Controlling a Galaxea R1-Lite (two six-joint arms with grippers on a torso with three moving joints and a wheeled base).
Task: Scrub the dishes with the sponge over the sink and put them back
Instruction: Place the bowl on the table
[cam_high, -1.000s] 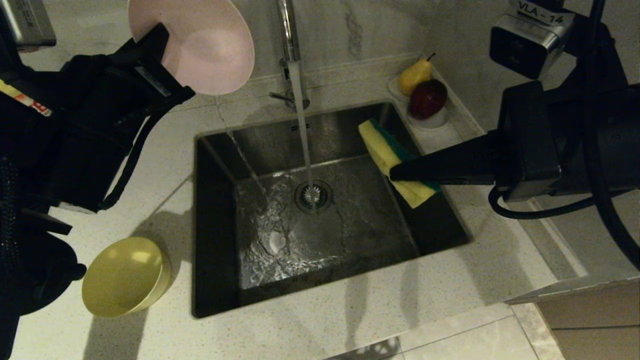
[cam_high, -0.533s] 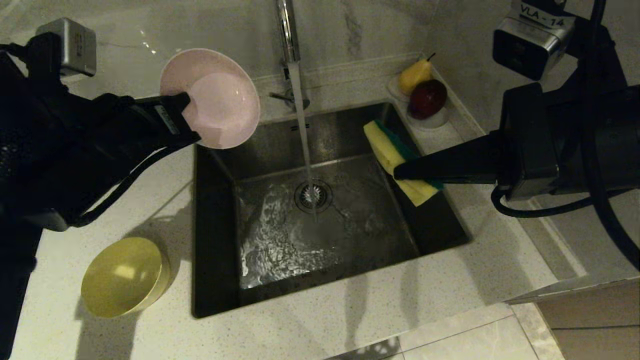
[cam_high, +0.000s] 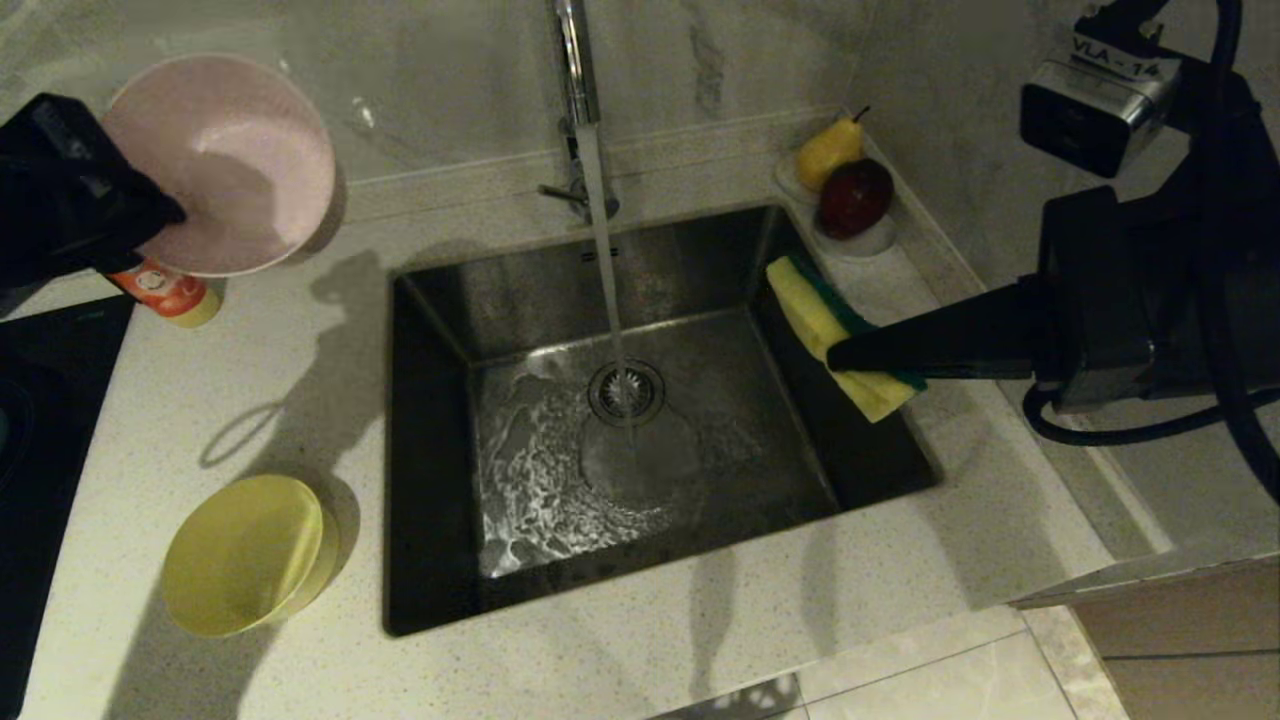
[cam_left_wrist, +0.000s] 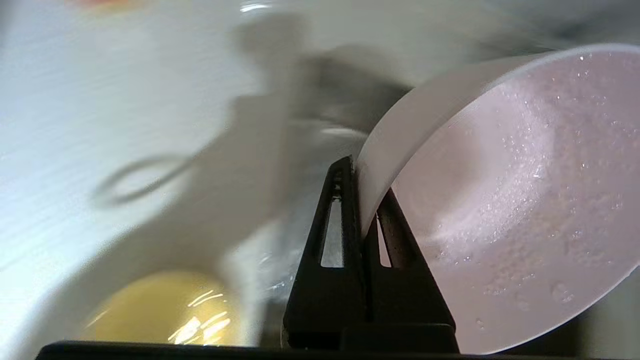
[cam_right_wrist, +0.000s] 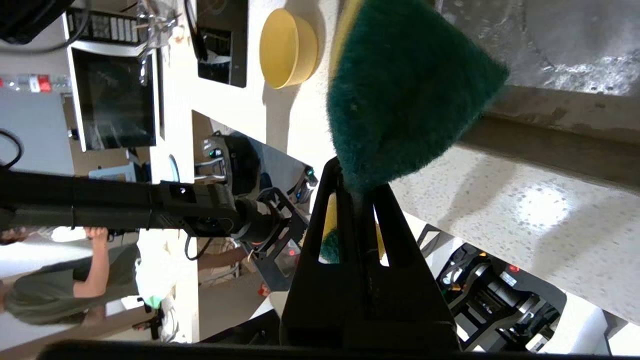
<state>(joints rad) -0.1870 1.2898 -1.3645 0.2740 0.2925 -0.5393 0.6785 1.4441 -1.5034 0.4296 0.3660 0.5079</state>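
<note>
The surface (cam_high: 300, 380) is pale and speckled, and it runs all around the sink (cam_high: 430, 560), which is a big square steel basin set in the middle of it. Water (cam_high: 603, 270) runs down from the tap (cam_high: 572, 60) at the back edge and lands on the round drain (cam_high: 627, 391), and the bottom of the sink is wet and shiny. The right gripper (cam_high: 835, 355) reaches in from the right side and its fingers are pressed together on the sponge (cam_high: 830, 335), which it holds up in the air over the right edge of the sink, yellow side facing the water and green side facing away. The left gripper (cam_high: 165, 212) is up over the back left part of the surface, and its fingers pinch the rim of the pink bowl (cam_high: 235, 150), which is tipped up on its side with wet drops inside it. The yellow bowl (cam_high: 245, 555) sits by itself on the surface near the front left corner of the sink, well apart from both grippers. An orange bottle (cam_high: 165, 292) peeks out just under the pink bowl. A small white dish (cam_high: 865, 242) at the back right corner holds a red apple (cam_high: 855, 197) and a yellow pear (cam_high: 828, 150), touching each other.
</note>
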